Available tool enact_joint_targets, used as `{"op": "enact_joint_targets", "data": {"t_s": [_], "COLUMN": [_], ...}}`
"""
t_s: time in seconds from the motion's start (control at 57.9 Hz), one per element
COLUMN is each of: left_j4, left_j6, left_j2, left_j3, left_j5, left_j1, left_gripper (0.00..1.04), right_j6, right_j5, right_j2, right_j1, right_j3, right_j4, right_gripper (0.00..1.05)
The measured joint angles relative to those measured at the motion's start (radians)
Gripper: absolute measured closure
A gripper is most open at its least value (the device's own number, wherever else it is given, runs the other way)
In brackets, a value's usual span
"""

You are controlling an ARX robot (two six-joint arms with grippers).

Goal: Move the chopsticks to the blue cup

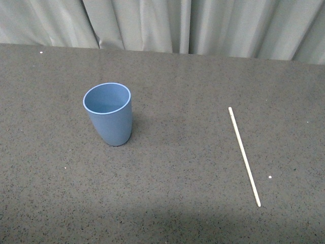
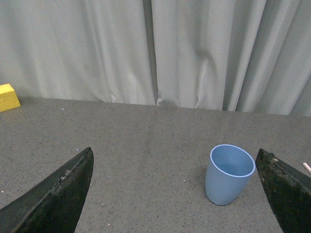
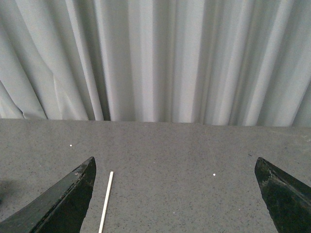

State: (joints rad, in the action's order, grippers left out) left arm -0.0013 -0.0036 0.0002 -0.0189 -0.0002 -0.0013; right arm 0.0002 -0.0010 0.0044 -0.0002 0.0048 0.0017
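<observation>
Grey curtains are seen behind the speckled bench (image 1: pixel 172 203). The chopstick lies flat, well apart from the upright blue cup (image 1: pixel 108 114), on its right. Both the left claw (image 2: pixel 174 151) and the right claw (image 3: pixel 175 159) are spread wide, empty. The chopstick should be pinched crosswise near mid-length.

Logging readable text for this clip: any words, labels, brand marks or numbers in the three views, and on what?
None can be read in any view.
The blue cup is plain, with no logo or print.
The chopstick is bare.
The yellow block shows no lettering.
The table and curtain carry no markings.
</observation>
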Motion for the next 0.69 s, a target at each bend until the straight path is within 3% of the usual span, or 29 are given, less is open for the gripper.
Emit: {"op": "enact_joint_targets", "data": {"t_s": [0.691], "left_j4": [0.000], "left_j6": [0.000], "left_j2": [0.000], "left_j3": [0.000], "left_j5": [0.000], "left_j1": [0.000], "left_gripper": [0.07], "right_j6": [0.000], "right_j5": [0.000], "right_j2": [0.000], "right_j1": [0.000], "right_j3": [0.000], "right_j4": [0.000], "right_gripper": [0.09]}}
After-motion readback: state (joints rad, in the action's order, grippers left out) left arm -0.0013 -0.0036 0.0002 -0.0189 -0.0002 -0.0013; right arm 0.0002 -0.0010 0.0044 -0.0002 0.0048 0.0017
